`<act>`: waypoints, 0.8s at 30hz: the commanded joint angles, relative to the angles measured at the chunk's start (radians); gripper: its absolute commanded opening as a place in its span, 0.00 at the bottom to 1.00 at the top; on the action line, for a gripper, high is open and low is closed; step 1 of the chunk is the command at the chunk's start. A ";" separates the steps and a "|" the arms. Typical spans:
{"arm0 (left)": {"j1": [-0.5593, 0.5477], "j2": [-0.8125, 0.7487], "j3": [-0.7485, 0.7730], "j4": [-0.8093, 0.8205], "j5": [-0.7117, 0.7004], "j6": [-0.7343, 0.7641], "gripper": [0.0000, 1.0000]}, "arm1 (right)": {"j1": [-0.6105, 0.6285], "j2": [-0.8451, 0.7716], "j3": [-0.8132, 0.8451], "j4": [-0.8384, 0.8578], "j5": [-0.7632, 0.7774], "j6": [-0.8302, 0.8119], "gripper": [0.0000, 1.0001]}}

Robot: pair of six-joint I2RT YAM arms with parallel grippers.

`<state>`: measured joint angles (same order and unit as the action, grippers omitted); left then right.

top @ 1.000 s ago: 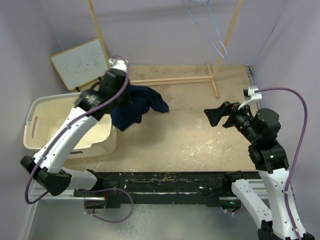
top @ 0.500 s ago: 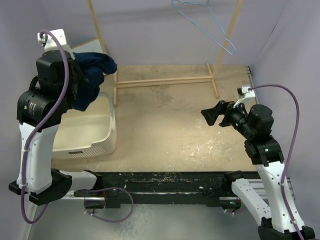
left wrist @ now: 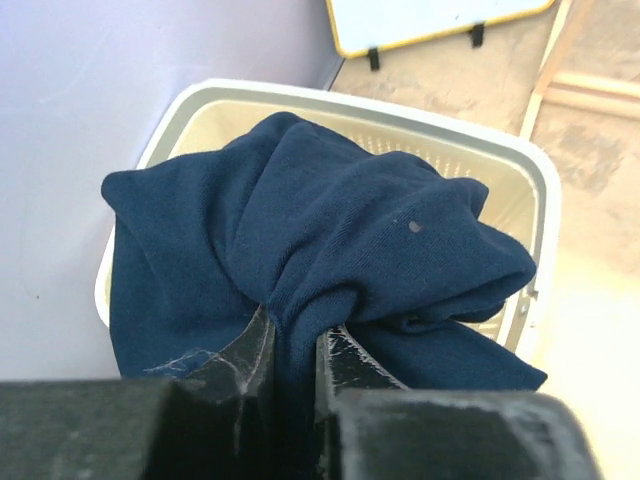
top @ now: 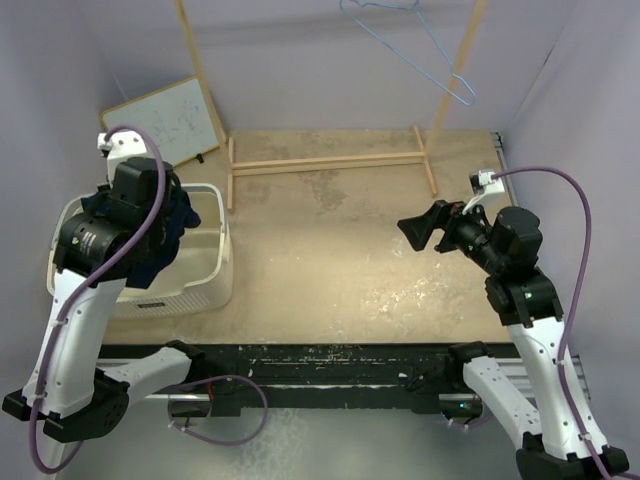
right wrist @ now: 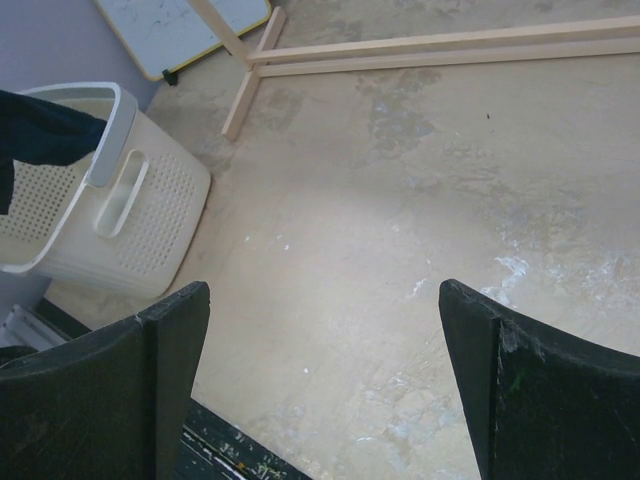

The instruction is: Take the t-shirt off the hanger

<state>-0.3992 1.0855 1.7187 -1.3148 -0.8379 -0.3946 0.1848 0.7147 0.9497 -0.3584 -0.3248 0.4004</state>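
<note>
The dark navy t-shirt (left wrist: 330, 230) hangs bunched over the cream laundry basket (left wrist: 430, 125), and my left gripper (left wrist: 295, 335) is shut on a fold of it. From above, the t-shirt (top: 168, 228) shows beneath my left wrist, over the basket's (top: 190, 285) open top. The light-blue wire hanger (top: 398, 53) hangs bare at the top of the view, by the right wooden pole and far from both arms. My right gripper (top: 418, 230) hovers over the table at the right, its jaws open and empty (right wrist: 325, 300).
A wooden rack stands at the back, with a floor bar (top: 330, 160) and two slanted poles (top: 200, 60). A small whiteboard (top: 165, 125) leans against the left wall behind the basket. The basket (right wrist: 120, 140) sits at the table's left edge.
My left arm swung the held t-shirt from the table's middle up and to the left, then lowered it over the basket. The right gripper drifted slightly left and stayed open.
</note>
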 commanded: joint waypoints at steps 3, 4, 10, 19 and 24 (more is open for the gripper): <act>0.008 0.021 -0.128 0.103 -0.041 -0.006 0.85 | 0.002 -0.008 0.003 0.037 -0.021 -0.002 0.97; 0.009 0.037 -0.136 0.104 -0.042 -0.006 0.99 | 0.002 -0.011 0.005 0.032 -0.018 -0.004 0.97; 0.012 0.051 -0.111 0.133 0.005 -0.003 0.99 | 0.002 -0.020 0.023 0.005 -0.006 -0.014 0.97; 0.010 -0.167 -0.392 0.622 0.814 0.067 1.00 | 0.002 -0.034 0.010 0.006 -0.016 -0.005 0.98; 0.008 -0.187 -0.628 0.788 1.079 -0.013 0.99 | 0.002 -0.030 0.009 -0.045 0.046 -0.011 1.00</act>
<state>-0.3923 0.8680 1.2259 -0.7589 -0.1093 -0.3645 0.1848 0.6922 0.9466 -0.3706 -0.3298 0.3977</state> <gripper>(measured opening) 0.994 0.985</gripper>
